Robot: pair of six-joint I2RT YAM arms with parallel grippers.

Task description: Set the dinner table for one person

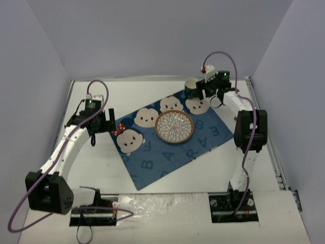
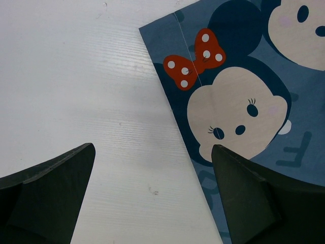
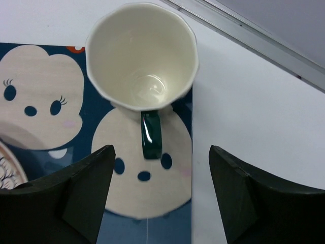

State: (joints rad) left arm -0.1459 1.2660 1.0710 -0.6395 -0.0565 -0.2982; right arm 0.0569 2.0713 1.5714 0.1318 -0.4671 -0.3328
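The dinner table (image 1: 132, 94) carries a blue cartoon-printed placemat (image 1: 172, 140) lying askew. A round patterned plate (image 1: 174, 126) with a brown rim sits on the mat. At the mat's far right corner stands a mug (image 3: 141, 56), dark green outside and cream inside, empty, its handle (image 3: 151, 134) pointing at my right gripper (image 3: 161, 149). That gripper is open, its fingers either side of the handle's end and touching nothing. My left gripper (image 2: 153, 146) hangs open over the mat's left edge (image 2: 177, 127), holding nothing.
Grey walls enclose the table on three sides. A metal rail (image 3: 254, 35) runs along the far edge behind the mug, and another rail (image 1: 277, 152) lines the right side. Both arm bases (image 1: 96, 211) sit at the near edge.
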